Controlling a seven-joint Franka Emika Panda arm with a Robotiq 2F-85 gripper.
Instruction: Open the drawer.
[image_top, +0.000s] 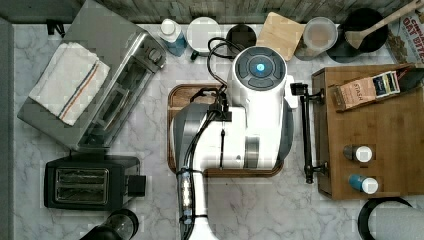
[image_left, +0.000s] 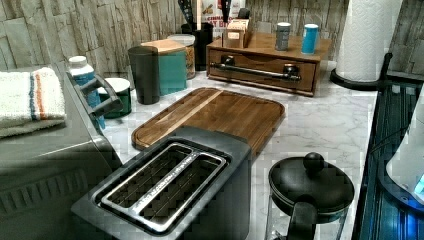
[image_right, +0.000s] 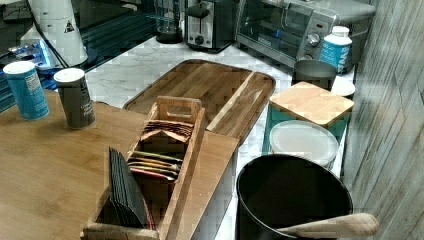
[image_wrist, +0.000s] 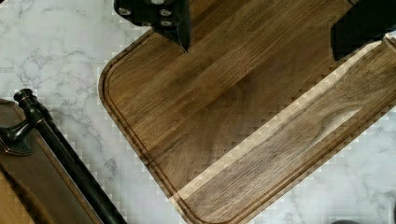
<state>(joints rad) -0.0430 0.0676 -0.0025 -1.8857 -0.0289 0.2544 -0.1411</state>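
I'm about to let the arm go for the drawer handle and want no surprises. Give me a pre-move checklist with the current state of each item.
1. Drawer shut, front flush with the box: ok, nothing pulled yet.
2. Bar handle free of obstructions along its length: ok.
3. Gripper open, nothing between the fingers: ok.
4. Gripper lined up on the handle: not ok; the wrist view has it above the cutting board, with the handle off to one side.
5. Counter in front of the drawer free for it to slide out: ok in the left view; a strip of marble separates the drawer from the cutting board.
6. Shakers on the box top steady: ok, both upright.
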